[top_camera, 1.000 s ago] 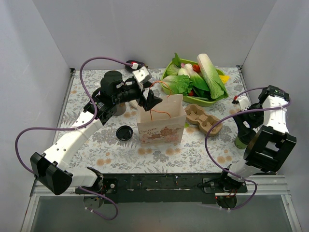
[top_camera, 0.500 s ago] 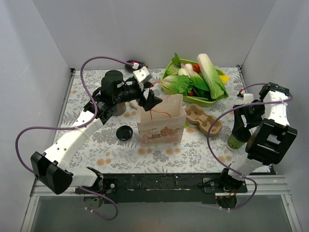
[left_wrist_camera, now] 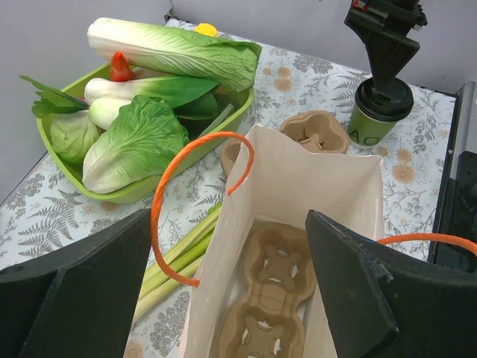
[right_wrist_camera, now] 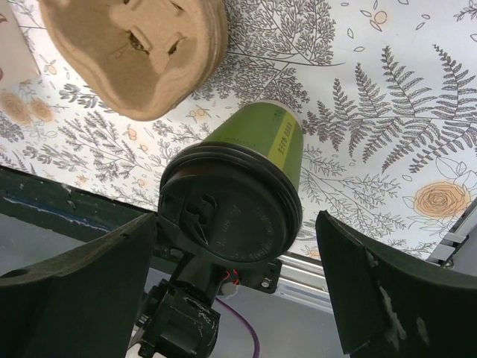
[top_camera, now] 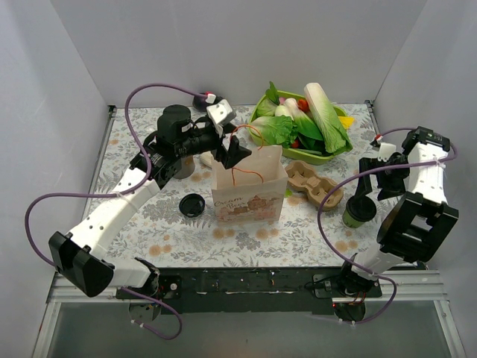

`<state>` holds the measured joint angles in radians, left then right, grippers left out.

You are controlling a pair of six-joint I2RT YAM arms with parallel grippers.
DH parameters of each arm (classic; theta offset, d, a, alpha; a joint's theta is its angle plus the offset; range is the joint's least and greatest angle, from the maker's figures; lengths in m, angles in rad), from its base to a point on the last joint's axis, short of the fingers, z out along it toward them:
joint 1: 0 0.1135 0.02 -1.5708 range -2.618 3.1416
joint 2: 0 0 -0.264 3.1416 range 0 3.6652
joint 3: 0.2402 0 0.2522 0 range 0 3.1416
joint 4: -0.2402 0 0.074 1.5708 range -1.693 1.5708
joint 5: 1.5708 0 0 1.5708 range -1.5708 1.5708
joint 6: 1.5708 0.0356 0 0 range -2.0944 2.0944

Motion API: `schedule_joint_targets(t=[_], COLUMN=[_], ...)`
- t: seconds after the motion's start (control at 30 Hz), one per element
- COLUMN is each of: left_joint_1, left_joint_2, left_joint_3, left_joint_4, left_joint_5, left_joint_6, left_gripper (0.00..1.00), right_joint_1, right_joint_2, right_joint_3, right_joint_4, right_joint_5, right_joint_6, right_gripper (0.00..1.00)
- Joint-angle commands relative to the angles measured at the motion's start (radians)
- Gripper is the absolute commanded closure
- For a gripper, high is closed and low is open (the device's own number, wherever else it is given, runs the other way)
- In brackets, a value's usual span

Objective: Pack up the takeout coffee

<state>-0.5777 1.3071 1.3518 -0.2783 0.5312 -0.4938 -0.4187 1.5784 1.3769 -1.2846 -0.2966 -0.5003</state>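
Right tool [top_camera: 365, 195] poised directly over the takeout coffee [top_camera: 358, 214], jaws spread wide. In the right wrist view its two fingers [right_wrist_camera: 82, 291] flank the cup with a narrow gap on either side, so nothing is gripped. The takeout coffee is a green paper cup capped with a fitted black lid [right_wrist_camera: 231, 216]. It stands upright on the floral-patterned table [top_camera: 171, 231], towards the right edge, near the right-hand end of a cardboard cup carrier [top_camera: 317, 184] that lies flat on the table. The cup is outside the paper bag [top_camera: 250, 198] and well apart from it.

Left tool [top_camera: 232, 154] hangs above the open mouth of the bag, jaws likewise wide open and holding nothing. The left wrist view looks down between its fingers [left_wrist_camera: 74, 291] into the bag, where a second cup carrier [left_wrist_camera: 272, 294] rests on the bottom with its wells facing up. An orange cord handle [left_wrist_camera: 186, 186] arches over the near lip of the bag. Pale green stalks [left_wrist_camera: 179, 253] lie on the table just beside the bag.

A green tray [top_camera: 317, 158] piled with leafy vegetables sits behind the bag at the far side of the table. A loose black lid [top_camera: 192, 205] lies flat on the table just to the left of the bag.
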Motion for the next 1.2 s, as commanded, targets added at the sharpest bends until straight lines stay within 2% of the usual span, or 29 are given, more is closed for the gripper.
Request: schedule_joint_targets(t=[0.0, 0.23, 0.33, 0.37, 0.47, 0.5, 0.6, 0.73, 0.97, 1.17], left_joint_1=[0.004, 0.004, 0.003, 0.003, 0.004, 0.003, 0.003, 0.004, 0.003, 0.003], left_joint_2=[0.004, -0.003, -0.009, -0.014, -0.025, -0.025, -0.022, -0.016, -0.008, -0.005], left_joint_3=[0.041, 0.043, 0.041, 0.043, 0.044, 0.046, 0.058, 0.073, 0.069, 0.055], left_joint_4=[-0.007, -0.005, -0.025, -0.036, -0.054, -0.059, -0.085, -0.108, -0.110, -0.102], left_joint_5=[0.003, 0.001, -0.007, -0.008, -0.020, -0.025, -0.048, -0.065, -0.076, -0.076], left_joint_6=[0.017, 0.014, 0.032, 0.040, 0.055, 0.064, 0.086, 0.103, 0.110, 0.109], left_gripper=[0.17, 0.17, 0.17, 0.17, 0.17, 0.17, 0.17, 0.17, 0.17, 0.17], right_joint_1=[-0.005, -0.005, -0.005, -0.005, -0.003, -0.003, 0.012, 0.029, 0.037, 0.061], right_joint_2=[-0.060, -0.066, -0.067, -0.086, -0.150, -0.170, -0.233, -0.280, -0.337, -0.350], right_joint_3=[0.033, 0.052, 0.146, 0.158, 0.140, 0.120, 0.024, -0.085, -0.189, -0.223], right_joint_4=[-0.025, -0.025, -0.027, -0.025, -0.027, -0.027, -0.028, -0.028, -0.032, -0.032], right_joint_5=[-0.058, -0.065, -0.157, -0.185, -0.263, -0.272, -0.254, -0.144, -0.050, -0.024], right_joint_6=[0.009, -0.018, -0.209, -0.344, -0.579, -0.744, -0.979, -1.188, -1.354, -1.328], right_gripper=[0.04, 0.02, 0.02, 0.02, 0.02, 0.02, 0.02, 0.02, 0.02, 0.02])
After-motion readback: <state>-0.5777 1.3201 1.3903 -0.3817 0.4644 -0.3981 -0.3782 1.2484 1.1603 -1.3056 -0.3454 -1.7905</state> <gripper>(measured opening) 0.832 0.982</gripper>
